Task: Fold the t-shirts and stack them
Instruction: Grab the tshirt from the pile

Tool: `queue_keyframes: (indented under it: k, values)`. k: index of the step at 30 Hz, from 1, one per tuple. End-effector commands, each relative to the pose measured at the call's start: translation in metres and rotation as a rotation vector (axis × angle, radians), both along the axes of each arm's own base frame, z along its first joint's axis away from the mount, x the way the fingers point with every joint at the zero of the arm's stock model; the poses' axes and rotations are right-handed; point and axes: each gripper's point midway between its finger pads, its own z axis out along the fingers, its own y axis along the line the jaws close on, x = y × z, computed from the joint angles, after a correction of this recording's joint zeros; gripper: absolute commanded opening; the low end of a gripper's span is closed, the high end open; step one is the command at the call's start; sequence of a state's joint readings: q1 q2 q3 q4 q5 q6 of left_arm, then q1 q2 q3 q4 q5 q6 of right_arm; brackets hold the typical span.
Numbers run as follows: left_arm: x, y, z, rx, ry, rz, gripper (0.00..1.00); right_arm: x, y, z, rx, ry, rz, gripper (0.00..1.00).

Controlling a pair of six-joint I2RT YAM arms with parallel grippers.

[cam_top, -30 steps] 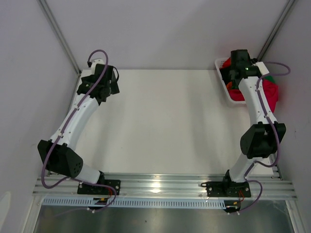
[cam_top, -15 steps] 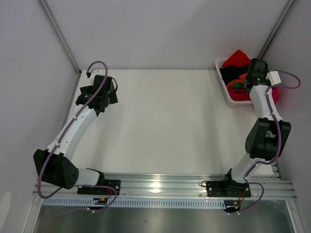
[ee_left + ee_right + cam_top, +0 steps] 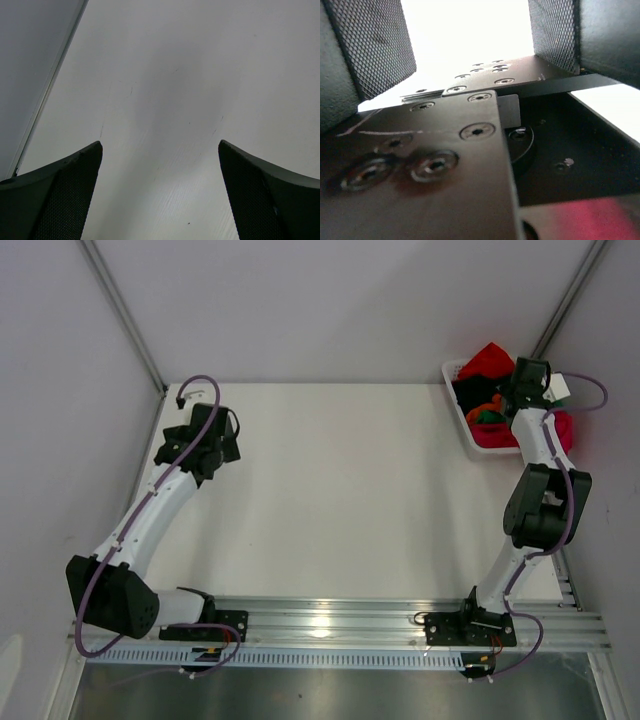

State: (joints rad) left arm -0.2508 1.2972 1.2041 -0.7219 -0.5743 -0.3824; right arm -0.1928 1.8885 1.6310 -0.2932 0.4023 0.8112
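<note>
1. Pale grey walls (image 3: 330, 310) frame a white bench (image 3: 350, 500). No shirt lies on it, so by the look of things folding has not begun.
2. All the t-shirts (image 3: 488, 360) sit heaped in the white basket (image 3: 450, 368) at the far right corner. Red is on top, with black, orange and green below it and magenta-pink at the near end.
3. Your right tool (image 3: 470, 45) hangs over that heap with its fingers spread and nothing pinched. Its camera sees mostly dark, screwed metal plates and only a pink blur low in the frame.
4. Your left tool (image 3: 160, 190) hovers spread over bare bench at the far left, well apart from the basket.
5. Watch the descent. A near-blind plunge could snag two tangled shirts at once, or hook a slat and drag the basket. A shallow pinch may let the cloth slip on the lift.
</note>
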Motion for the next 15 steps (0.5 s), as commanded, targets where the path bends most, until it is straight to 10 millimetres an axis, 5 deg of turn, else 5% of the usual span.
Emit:
queue_keyframes:
  k: [1, 15]
  values:
    - [0.002, 0.006, 0.013, 0.010, -0.044, 0.010, 1.00, 0.011, -0.004, 0.026, -0.027, -0.056, 0.016, 0.61]
    - [0.000, 0.009, 0.008, 0.022, -0.028, 0.022, 0.99, 0.022, 0.002, -0.013, 0.011, 0.006, 0.058, 0.50]
